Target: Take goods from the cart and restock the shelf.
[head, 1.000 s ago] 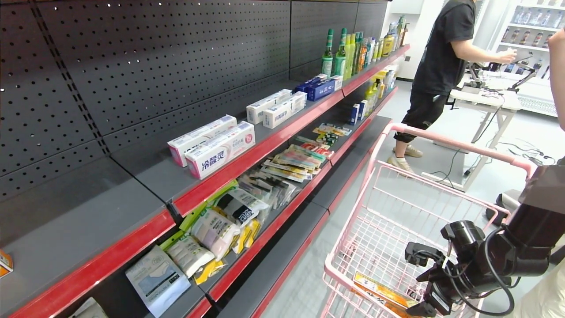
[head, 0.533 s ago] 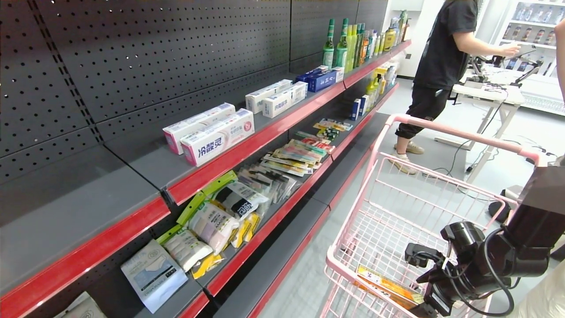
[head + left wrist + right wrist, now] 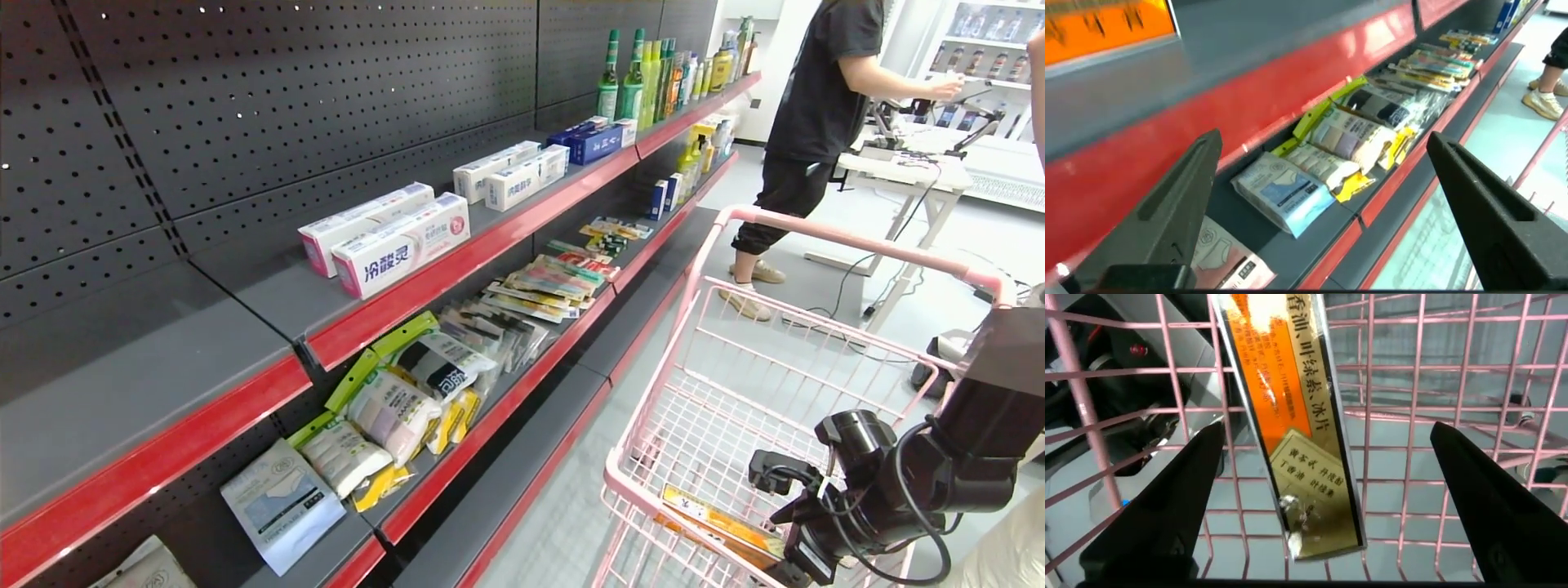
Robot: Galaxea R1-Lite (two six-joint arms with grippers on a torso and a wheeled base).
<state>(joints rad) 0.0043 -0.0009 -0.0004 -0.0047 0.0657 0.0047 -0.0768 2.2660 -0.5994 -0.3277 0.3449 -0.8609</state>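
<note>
1 orange box (image 3: 1290,433) is seen lying in the cart (image 3: 824,241), not yet grasped; the right gripper (image 3: 1324,433) is held spread wide over it. The left gripper (image 3: 1323,139) is spread and empty beside the shelf (image 3: 482,257). Pick-up and placing are judged still to be done.

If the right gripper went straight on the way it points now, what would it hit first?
Probably the orange box on the floor of the cart, framed between the open jaws of the right gripper; how far off is unclear.
</note>
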